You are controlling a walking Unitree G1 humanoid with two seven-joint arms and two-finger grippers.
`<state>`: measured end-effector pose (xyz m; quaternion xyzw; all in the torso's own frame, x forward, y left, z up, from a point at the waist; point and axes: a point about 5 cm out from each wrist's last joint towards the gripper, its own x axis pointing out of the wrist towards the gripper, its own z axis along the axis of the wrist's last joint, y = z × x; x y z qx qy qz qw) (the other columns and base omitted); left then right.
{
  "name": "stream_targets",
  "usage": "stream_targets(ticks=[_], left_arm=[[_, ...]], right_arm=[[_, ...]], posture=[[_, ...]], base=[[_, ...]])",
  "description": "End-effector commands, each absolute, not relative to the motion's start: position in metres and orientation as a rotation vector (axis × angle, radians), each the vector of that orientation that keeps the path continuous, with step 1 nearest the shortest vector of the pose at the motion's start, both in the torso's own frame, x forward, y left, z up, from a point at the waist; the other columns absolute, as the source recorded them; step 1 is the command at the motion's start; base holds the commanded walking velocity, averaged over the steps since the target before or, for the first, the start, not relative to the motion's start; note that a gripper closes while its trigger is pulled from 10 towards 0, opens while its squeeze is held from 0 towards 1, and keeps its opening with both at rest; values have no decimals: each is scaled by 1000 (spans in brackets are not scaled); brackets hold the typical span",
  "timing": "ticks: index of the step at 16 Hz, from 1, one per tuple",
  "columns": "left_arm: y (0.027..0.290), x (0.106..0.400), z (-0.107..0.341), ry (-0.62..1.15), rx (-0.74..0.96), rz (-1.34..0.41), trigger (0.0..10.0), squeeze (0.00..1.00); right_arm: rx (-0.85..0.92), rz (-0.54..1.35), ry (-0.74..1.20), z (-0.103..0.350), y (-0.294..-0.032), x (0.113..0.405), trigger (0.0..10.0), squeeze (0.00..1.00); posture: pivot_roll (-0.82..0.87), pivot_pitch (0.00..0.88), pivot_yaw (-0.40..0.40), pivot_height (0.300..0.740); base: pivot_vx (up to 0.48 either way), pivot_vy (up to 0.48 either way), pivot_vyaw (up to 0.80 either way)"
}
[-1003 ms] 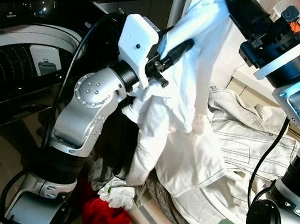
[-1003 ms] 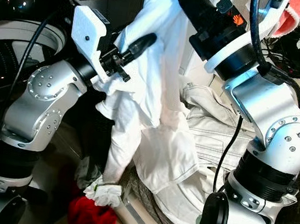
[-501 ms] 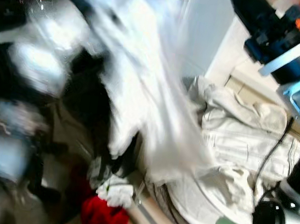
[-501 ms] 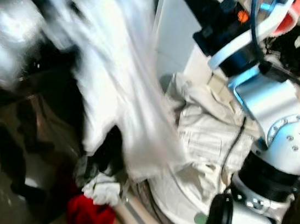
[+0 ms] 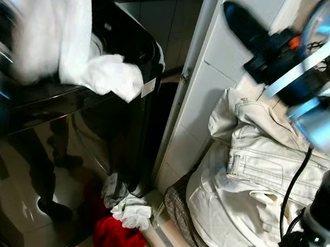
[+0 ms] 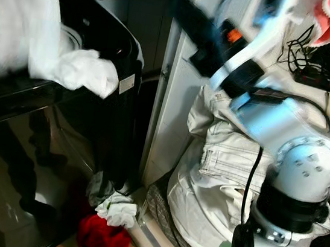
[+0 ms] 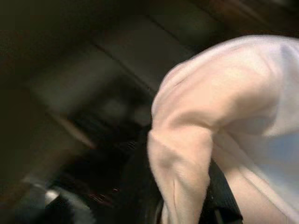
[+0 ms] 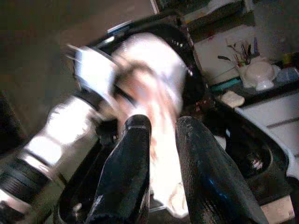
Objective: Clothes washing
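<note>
A white shirt (image 5: 107, 76) hangs over the rim of the black washing machine (image 5: 140, 44) at the upper left, its lower end bunched on the front edge. My left gripper (image 7: 182, 205) is shut on that shirt (image 7: 224, 102), and its arm is a blur at the far left. My right gripper (image 5: 228, 11) is up in the middle, fingers pointing left, open and apart from the shirt. In the right wrist view the shirt (image 8: 154, 79) shows beyond the two fingers (image 8: 133, 140), with the left arm (image 8: 60, 126) beside it.
A cream jacket (image 5: 262, 173) lies heaped on darker laundry at the right. A red cloth (image 5: 116, 239) and a small white cloth (image 5: 132, 210) lie on the floor at the machine's foot. A white wall post (image 5: 208, 93) stands between machine and heap. Cables (image 6: 325, 65) lie at the far right.
The white shirt has swung left, from in front of the heap onto the washing machine, carried by the left arm. The right gripper no longer holds it. The view has shifted too.
</note>
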<state>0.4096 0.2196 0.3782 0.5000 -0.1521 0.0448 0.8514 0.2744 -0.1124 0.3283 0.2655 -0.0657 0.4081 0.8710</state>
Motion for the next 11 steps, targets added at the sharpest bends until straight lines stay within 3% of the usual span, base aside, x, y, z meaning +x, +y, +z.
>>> stream_targets(ticks=[1, 3, 4, 6, 11], left_arm=[[225, 415, 349, -166, 1041, 38, 10000, 0], [239, 418, 289, 105, 948, 8, 10000, 0], [243, 416, 276, 188, 898, -3, 10000, 1000], [254, 413, 279, 253, 870, 8, 10000, 1000], [278, 404, 348, -27, 953, 289, 10000, 1000]], right_arm=[[520, 851, -122, 325, -111, 273, 10000, 0], [433, 855, -56, 313, -103, 271, 10000, 0], [392, 861, -28, 308, -101, 270, 10000, 0], [337, 870, 19, 298, -97, 268, 10000, 0], [369, 701, 92, 284, -105, 292, 10000, 0]], posture=[[-51, 0, -50, 740], [-59, 0, -51, 740], [-61, 0, -51, 740], [-59, 0, -55, 740], [-32, 0, -79, 740]], base=[[0, 0, 0], [0, 0, 0], [0, 0, 0], [0, 0, 0], [0, 0, 0]])
